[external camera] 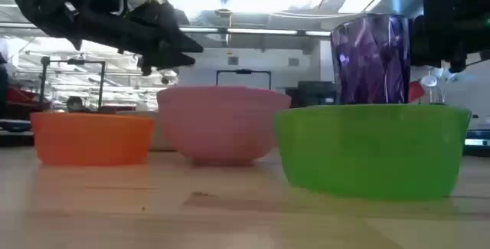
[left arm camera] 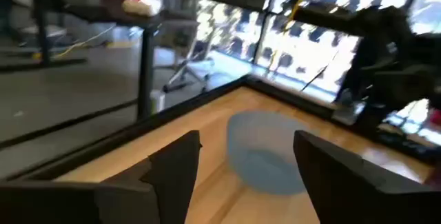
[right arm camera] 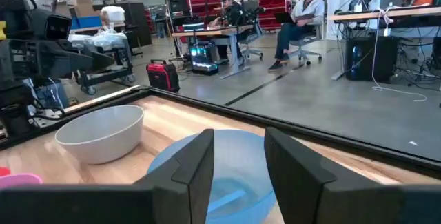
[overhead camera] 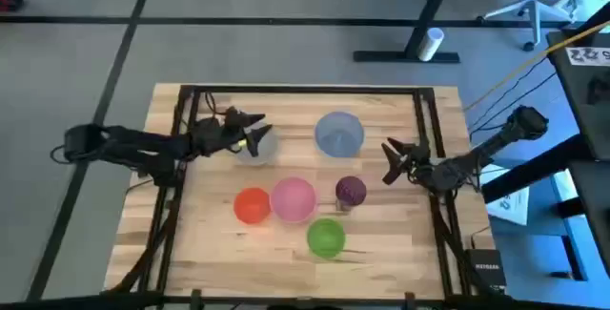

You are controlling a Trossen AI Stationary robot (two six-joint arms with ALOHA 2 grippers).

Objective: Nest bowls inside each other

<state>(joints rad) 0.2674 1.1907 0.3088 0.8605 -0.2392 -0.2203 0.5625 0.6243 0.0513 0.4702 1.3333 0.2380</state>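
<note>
- Left end effector (overhead camera: 255, 131) hangs with fingers spread, holding nothing, over the grey bowl's (overhead camera: 259, 144) rim; the pale blue bowl (overhead camera: 338, 133) sits ahead of it.
- Right end effector (overhead camera: 390, 163) is part open and empty, beside the purple cup (overhead camera: 351, 191).
- Orange-red bowl (overhead camera: 252, 206), pink bowl (overhead camera: 293, 199) and green bowl (overhead camera: 326, 237) cluster toward the surface's (overhead camera: 191, 243) near edge.

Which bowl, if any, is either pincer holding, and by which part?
None. The left pincer hangs open above the grey bowl; the right pincer is open beside the pale blue bowl.
</note>
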